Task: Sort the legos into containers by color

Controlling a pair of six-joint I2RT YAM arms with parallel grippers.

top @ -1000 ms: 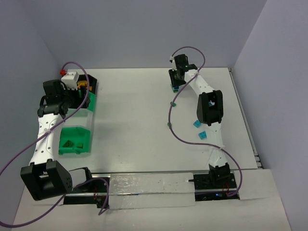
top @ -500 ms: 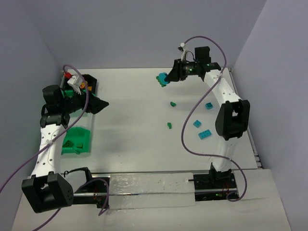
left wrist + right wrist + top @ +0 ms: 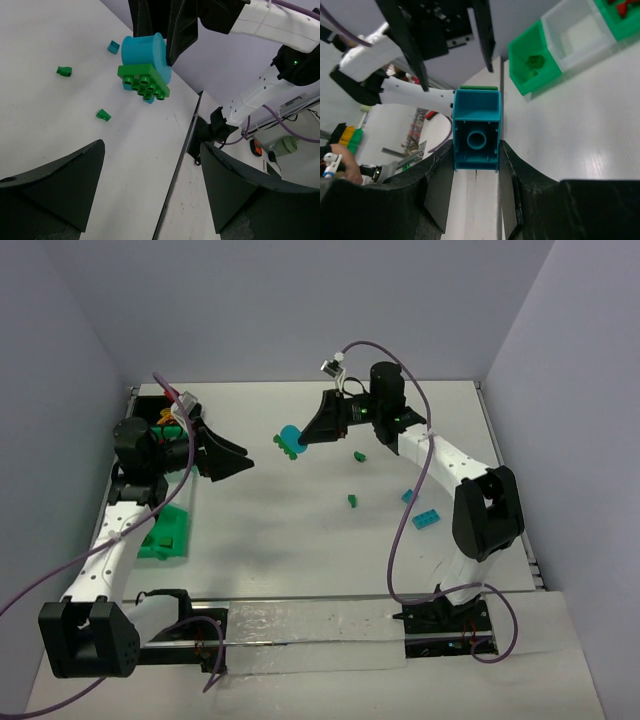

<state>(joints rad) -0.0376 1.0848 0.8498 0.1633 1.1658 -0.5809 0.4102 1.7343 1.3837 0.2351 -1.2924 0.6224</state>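
- Gripping a teal-blue plastic brick is my right gripper: jaws narrow, black pads pressed flat against two opposite side walls.
- That brick is glossy and hollow underneath, with one round tube inside a square shell. The open end faces the right wrist camera.
- A flat green plastic plate is stuck to the brick's far end. Its rows of round studs point toward my left arm.
- Brick and plate are lifted off the matte white table, toward the back, between both arms.
- My left gripper is spread wide, holding nothing and touching nothing. Its wedge-shaped black fingers aim at the held brick, apart from it.
- Loose on the table near the right arm are two small green bricks and three teal-blue bricks, all apart.
- The bins sit along the left edge. Nearest is a bright green open rectangular plastic bin with green pieces inside. At the far end is a black bin with orange-yellow pieces. The left arm hides what lies between.
- The right wrist view shows that green bin touching a translucent white bin, and next to that is another green bin with red pieces.
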